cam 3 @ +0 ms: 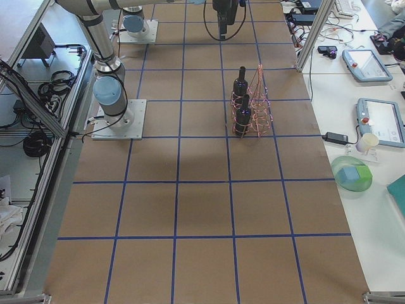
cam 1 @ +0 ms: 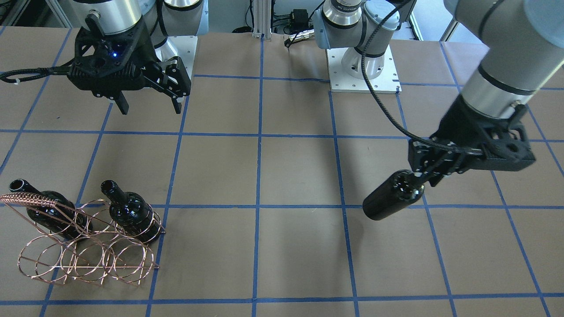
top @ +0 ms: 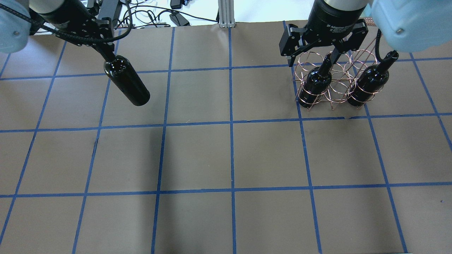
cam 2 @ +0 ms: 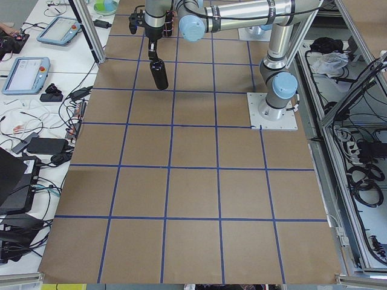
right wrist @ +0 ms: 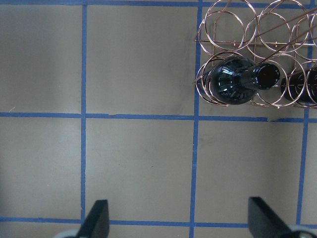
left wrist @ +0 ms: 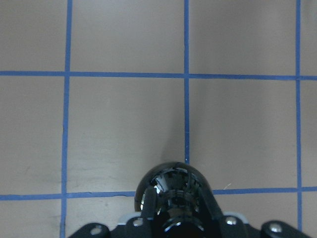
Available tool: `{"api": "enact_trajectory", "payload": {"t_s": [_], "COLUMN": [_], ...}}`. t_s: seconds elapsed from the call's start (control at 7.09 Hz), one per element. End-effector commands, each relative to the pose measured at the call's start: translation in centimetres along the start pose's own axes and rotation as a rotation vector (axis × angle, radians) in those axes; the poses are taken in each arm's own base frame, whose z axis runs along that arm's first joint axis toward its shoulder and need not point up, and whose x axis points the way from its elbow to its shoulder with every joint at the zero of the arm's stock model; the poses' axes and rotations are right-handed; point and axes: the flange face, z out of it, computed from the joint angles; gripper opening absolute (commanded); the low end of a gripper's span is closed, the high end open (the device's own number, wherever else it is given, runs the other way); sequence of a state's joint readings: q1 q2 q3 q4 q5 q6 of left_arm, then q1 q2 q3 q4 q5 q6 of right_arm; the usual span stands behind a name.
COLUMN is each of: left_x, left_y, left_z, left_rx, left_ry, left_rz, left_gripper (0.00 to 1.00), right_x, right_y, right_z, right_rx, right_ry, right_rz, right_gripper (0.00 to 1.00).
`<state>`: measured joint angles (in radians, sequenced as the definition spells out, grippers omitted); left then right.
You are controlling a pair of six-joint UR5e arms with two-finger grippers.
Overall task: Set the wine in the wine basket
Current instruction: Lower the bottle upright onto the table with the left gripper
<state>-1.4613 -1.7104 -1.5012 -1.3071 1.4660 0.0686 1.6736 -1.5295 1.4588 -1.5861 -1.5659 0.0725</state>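
My left gripper [cam 1: 422,175] is shut on the neck of a glossy black wine bottle [cam 1: 392,196] and holds it tilted above the table; the bottle also shows in the overhead view [top: 128,83] and the left wrist view [left wrist: 173,184]. The copper wire wine basket [cam 1: 27,197] stands on the table's right side [top: 358,56]. Two alike bottles [top: 316,83] [top: 369,82] stand upright in its end rings in the row nearest the robot, with an empty ring between them. My right gripper [top: 312,58] is open and empty, hovering beside the basket [right wrist: 230,24].
Brown paper with blue tape grid lines [top: 231,123] covers the table. The arm bases [cam 1: 363,66] are bolted along the robot's edge. Cables and devices [top: 176,16] lie beyond the far edge.
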Motion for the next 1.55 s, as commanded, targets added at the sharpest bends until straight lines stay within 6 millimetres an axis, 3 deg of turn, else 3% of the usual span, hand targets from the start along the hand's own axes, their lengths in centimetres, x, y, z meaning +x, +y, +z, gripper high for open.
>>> {"api": "enact_trajectory", "payload": {"t_s": [0.0, 0.14, 0.42, 0.56, 0.85, 0.99, 1.41], "left_x": [7.7, 10.7, 14.5, 15.4, 15.3, 15.1, 15.1], "left_y": [3.5, 4.8, 7.7, 8.2, 8.7, 9.4, 9.5], "left_z": [1.5, 3.1, 5.6, 5.7, 6.8, 8.3, 9.5], "left_rx": [-0.001, 0.013, 0.036, 0.032, 0.018, 0.012, 0.015], "left_ry": [0.027, 0.04, -0.051, -0.049, -0.049, -0.051, -0.042], "left_rz": [-0.027, -0.019, 0.058, 0.074, 0.072, 0.075, 0.072], "left_gripper": [0.0, 0.0, 0.0, 0.0, 0.0, 0.0, 0.0], "right_x": [0.0, 0.0, 0.0, 0.0, 0.0, 0.0, 0.0], "right_y": [0.0, 0.0, 0.0, 0.0, 0.0, 0.0, 0.0], "right_z": [0.0, 0.0, 0.0, 0.0, 0.0, 0.0, 0.0], "right_rx": [-0.001, -0.001, -0.001, -0.001, -0.001, -0.001, -0.001], "right_ry": [0.002, 0.002, 0.003, 0.003, 0.003, 0.003, 0.003], "right_rz": [0.0, 0.0, 0.0, -0.002, 0.0, -0.002, 0.0], "right_gripper": [1.0, 1.0, 1.0, 1.0, 1.0, 1.0, 1.0]}}
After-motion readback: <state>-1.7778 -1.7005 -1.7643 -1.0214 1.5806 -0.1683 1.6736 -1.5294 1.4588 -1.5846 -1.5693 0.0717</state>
